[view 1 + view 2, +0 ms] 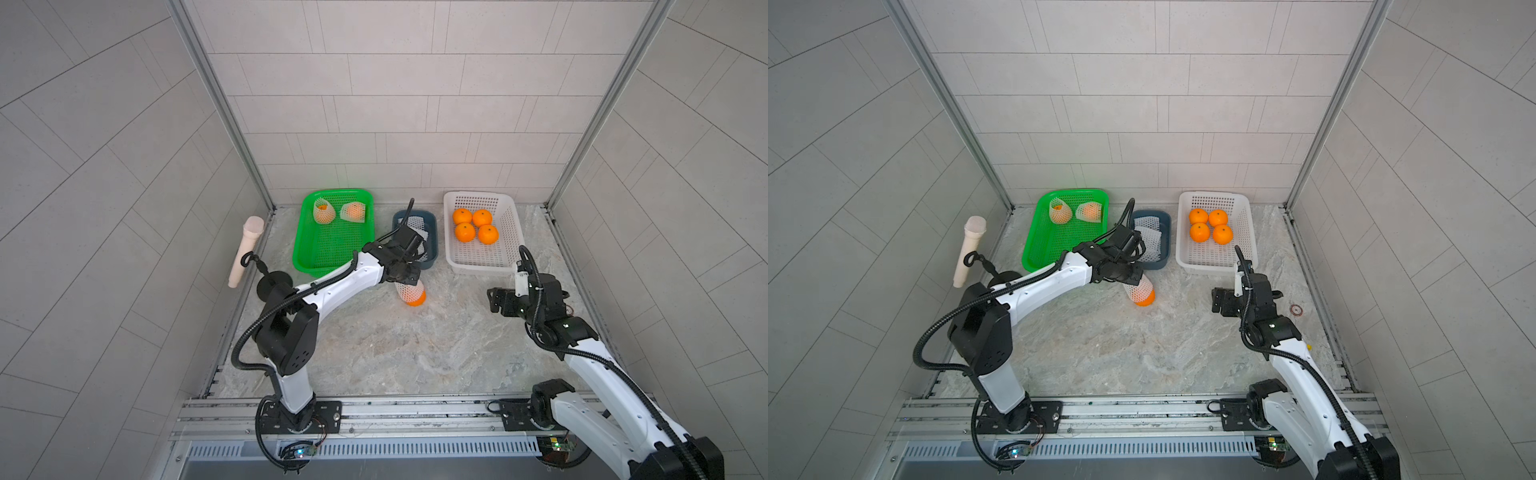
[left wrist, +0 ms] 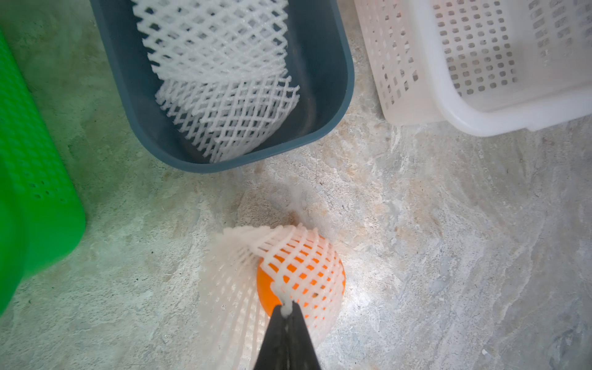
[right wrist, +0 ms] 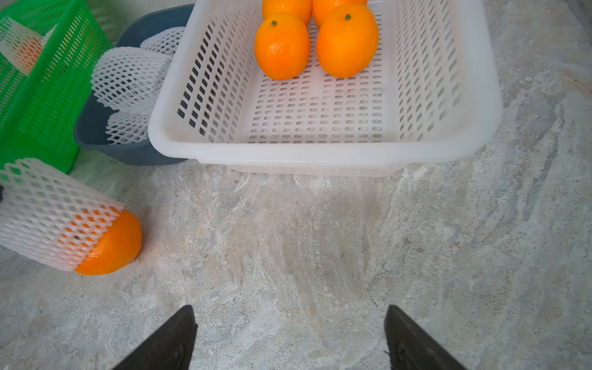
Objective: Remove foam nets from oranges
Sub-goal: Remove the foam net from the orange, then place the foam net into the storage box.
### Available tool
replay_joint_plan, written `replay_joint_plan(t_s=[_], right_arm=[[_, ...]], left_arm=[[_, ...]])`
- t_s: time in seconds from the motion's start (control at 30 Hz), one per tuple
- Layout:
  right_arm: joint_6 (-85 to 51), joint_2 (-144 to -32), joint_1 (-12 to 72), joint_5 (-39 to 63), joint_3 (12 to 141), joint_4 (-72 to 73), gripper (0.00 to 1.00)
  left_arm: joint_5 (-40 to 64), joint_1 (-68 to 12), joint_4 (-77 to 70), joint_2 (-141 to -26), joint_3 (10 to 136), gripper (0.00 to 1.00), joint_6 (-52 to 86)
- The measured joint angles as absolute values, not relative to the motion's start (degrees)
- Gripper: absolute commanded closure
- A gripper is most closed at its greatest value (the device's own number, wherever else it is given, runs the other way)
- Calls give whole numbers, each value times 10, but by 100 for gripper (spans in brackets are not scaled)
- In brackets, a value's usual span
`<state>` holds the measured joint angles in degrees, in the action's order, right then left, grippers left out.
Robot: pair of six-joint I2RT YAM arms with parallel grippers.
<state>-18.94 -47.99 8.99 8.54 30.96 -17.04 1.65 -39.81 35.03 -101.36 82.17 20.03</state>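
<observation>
One orange [image 2: 267, 288] lies on the marble table, its far half still inside a white foam net [image 2: 298, 256]. My left gripper [image 2: 287, 312] is shut on a pinch of that net's edge. Both top views show the net [image 1: 408, 289] stretched from the gripper down to the bare end of the orange [image 1: 417, 300]. My right gripper [image 3: 290, 320] stands open over bare table to the right of it, holding nothing. Two netted oranges [image 1: 324, 211] [image 1: 354, 212] lie in the green basket. Several bare oranges [image 1: 471, 224] sit in the white basket. Loose foam nets [image 2: 221, 80] fill the dark blue tub.
The green basket [image 1: 307, 257], the blue tub [image 1: 434, 241] and the white basket [image 1: 511, 232] stand in a row along the back wall. A beige microphone-shaped object [image 1: 247, 249] leans on the left wall. A small ring [image 1: 1296, 309] lies at the right.
</observation>
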Motion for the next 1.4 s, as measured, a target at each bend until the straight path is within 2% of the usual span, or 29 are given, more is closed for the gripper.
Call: replay_joint_plan(t_s=[0.6,1.03,1.23,1.4], right_arm=[[-189,-475,90,86,310,-171,7],[-190,-475,90,85,310,-172,7],[-191,-475,90,85,310,-172,7],[-191,-476,90,83,310,-172,7]], left_arm=[[-9,-398,372,-1002,849,100,190],[-12,-393,310,-980,882,100,201],[-6,-372,243,-1016,936,100,235],[39,-340,181,-1095,985,100,265]])
